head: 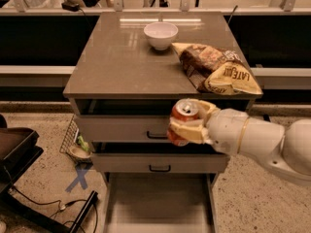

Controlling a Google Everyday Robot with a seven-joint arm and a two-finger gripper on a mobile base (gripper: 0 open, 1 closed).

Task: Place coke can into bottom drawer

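Can held mid-frame, over the closed drawer fronts: risks and count

Gripper (pixel 184 124), cream two-finger claw on a white arm, is clamped around the small red-orange coke can with silver top (pixel 184 110) at centre frame. The can is in front of the upper grey drawer front (pixel 121 129) and well above the open bottom drawer, a shallow grey-beige tray (pixel 158 203) at the lower edge.

Risks (judged):
- A release here would drop the can a long way, so it could bounce, tip or roll out
- The can looks tilted in the grip and may land on its side
- On descent the arm could knock the second grey drawer front (pixel 126 163)

Count: cans 1, white round bowl (pixel 161 34) 1, crumpled brown-yellow chip bag (pixel 218 69) 1, drawers 3 (2 shut, 1 open), grippers 1
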